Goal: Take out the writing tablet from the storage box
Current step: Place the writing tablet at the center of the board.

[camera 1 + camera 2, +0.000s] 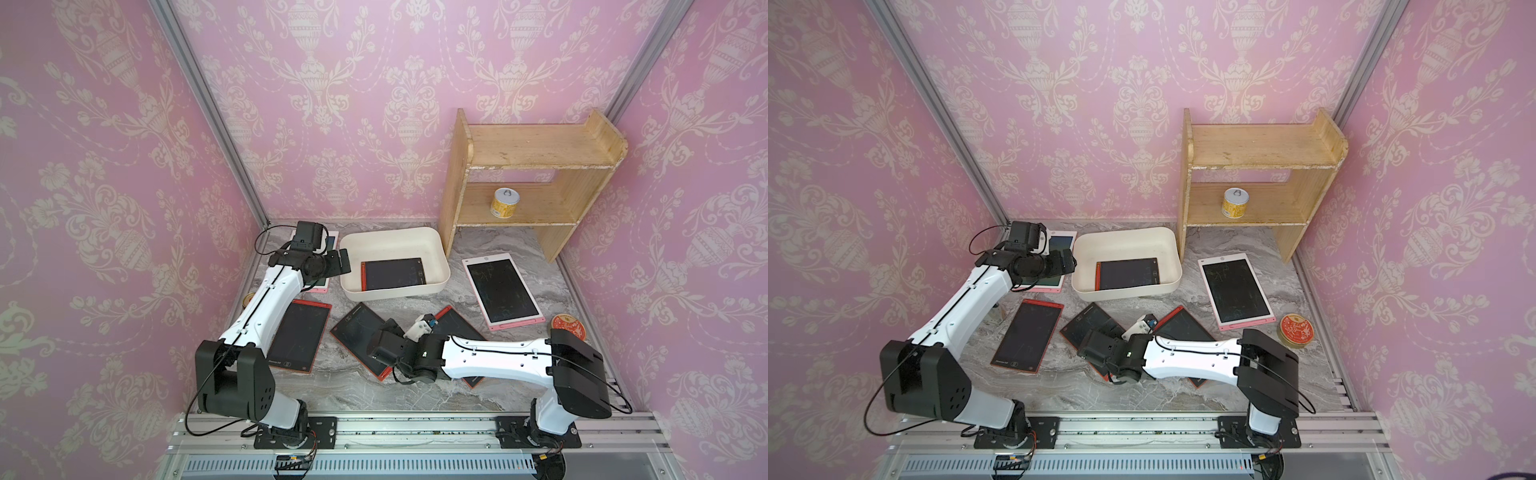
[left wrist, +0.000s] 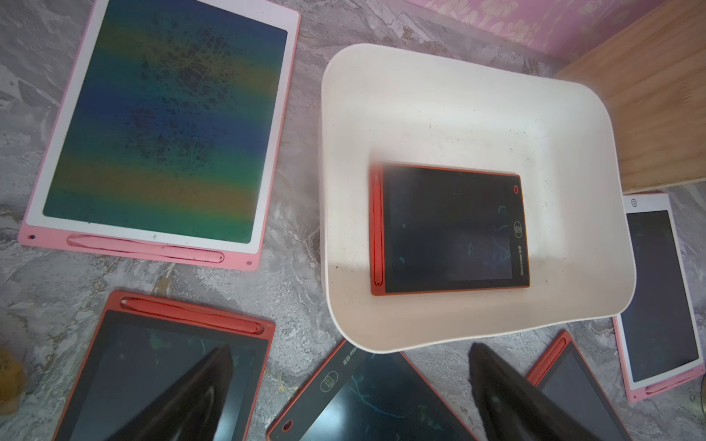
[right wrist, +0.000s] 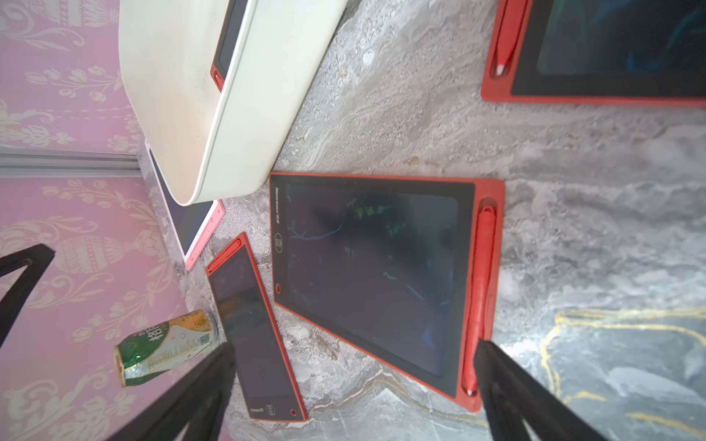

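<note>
Writing tablet (image 1: 392,273), black-screened with a red frame, is seen lying flat on the floor of the storage box (image 1: 390,245), with a red stylus (image 2: 378,229) clipped along one side. The off-white box is set on the table (image 1: 415,395) near the far edge, just beside the wooden shelf (image 1: 536,145) that stands in the far right corner. The left claw (image 2: 349,349) is held spread wide and empty, beside the box's left wall. The right claw (image 3: 355,345) is likewise spread wide, over another red-framed tablet (image 3: 370,278) laid on the table nearer the front edge. That tablet is not touched.
</note>
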`<state>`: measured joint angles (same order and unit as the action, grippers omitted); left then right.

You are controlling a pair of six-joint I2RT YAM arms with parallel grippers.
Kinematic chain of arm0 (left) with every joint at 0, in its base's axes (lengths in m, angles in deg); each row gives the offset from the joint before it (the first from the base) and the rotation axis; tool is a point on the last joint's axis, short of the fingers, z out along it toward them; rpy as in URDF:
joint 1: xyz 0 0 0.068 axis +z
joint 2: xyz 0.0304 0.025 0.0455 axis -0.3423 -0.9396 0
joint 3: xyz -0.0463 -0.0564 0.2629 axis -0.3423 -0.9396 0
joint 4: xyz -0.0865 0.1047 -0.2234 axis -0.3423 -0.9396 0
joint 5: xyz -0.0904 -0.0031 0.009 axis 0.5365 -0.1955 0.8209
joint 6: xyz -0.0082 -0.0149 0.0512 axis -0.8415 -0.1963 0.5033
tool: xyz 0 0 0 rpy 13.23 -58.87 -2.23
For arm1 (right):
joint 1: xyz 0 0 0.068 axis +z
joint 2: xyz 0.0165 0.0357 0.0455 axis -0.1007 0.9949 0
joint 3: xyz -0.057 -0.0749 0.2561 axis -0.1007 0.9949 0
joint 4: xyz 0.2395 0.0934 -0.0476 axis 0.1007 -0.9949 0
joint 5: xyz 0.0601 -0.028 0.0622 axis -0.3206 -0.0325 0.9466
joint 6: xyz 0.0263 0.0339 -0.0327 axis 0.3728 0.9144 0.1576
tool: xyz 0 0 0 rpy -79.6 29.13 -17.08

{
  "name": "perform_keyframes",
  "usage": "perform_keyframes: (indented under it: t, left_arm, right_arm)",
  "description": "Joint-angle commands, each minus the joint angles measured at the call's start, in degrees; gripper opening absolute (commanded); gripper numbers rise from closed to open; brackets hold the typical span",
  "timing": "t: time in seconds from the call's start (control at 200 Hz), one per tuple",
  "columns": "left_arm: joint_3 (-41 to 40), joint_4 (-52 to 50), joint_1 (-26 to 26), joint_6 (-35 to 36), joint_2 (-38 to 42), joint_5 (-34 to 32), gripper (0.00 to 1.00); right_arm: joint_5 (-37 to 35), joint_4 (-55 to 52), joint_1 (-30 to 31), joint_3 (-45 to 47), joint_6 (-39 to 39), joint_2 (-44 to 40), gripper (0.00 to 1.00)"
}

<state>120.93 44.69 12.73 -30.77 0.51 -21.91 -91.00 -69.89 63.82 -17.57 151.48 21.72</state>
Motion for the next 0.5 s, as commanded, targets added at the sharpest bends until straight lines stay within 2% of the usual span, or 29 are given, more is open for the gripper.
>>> perform_keyframes:
  t: [0.0,0.28,0.495]
  left_arm:
    - [2.23,-6.16,0.33,-0.33,3.02,-3.24,0.99]
    - [-0.21,-12.54,0.45,-0.76,8.60,-5.31,1.00]
    - [-3.47,-15.26,0.44,-3.00,11.80,-4.86,0.99]
  right_arm:
    - [2.57,-5.31,-3.54,-0.37,-13.05,-2.91,0.99]
    - [10.68,-17.08,-14.65,-3.77,-43.02,-2.50,0.98]
    - [9.72,-24.75,-19.70,-9.65,-61.95,1.49,0.96]
